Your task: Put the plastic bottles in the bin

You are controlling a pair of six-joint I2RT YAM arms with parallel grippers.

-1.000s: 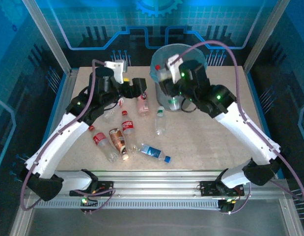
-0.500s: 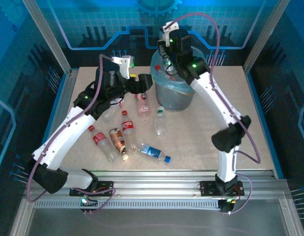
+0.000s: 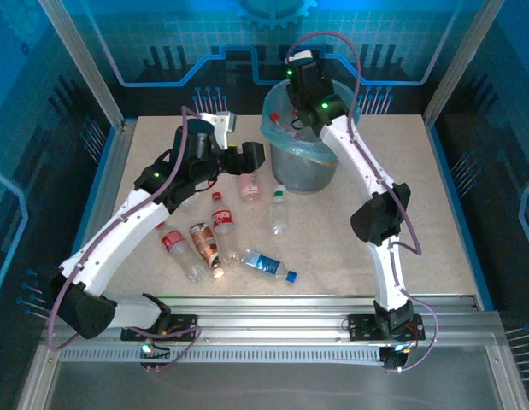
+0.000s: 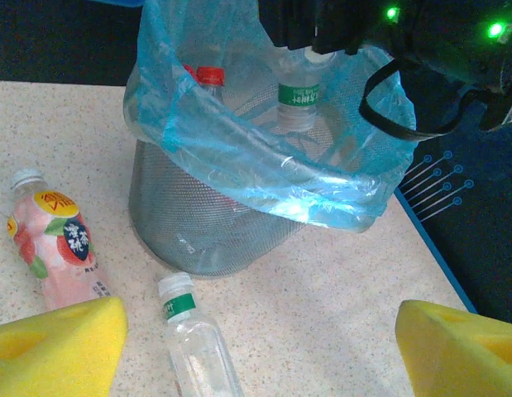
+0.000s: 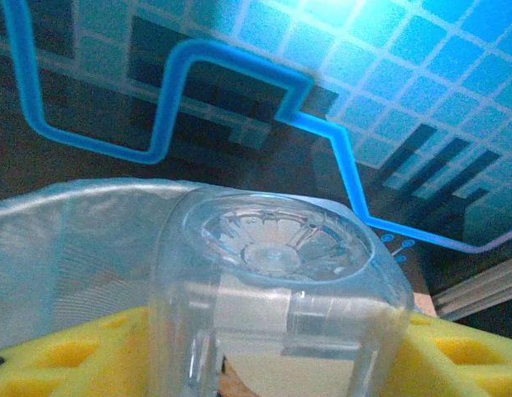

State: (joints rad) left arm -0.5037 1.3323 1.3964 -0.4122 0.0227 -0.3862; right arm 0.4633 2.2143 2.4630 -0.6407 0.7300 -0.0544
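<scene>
Now right hand hangs above the bin.

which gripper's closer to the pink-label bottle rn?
Left. The left gripper hovers right by the pink-label bottle; the right gripper is farther off, above the bin.

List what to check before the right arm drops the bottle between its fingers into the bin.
1. Is the right gripper over the bin opening: ok.
2. Is the clear bottle between its pads: ok. Whether it is gripped: cannot tell.
3. Is the liner spread open, with room above the red-capped bottle: ok.
4. Is the left gripper open with nothing between its pads: ok.
5. Is the left gripper apart from the bin: ok.
6. Is the pink-label bottle lying unobstructed on the table: ok.
</scene>
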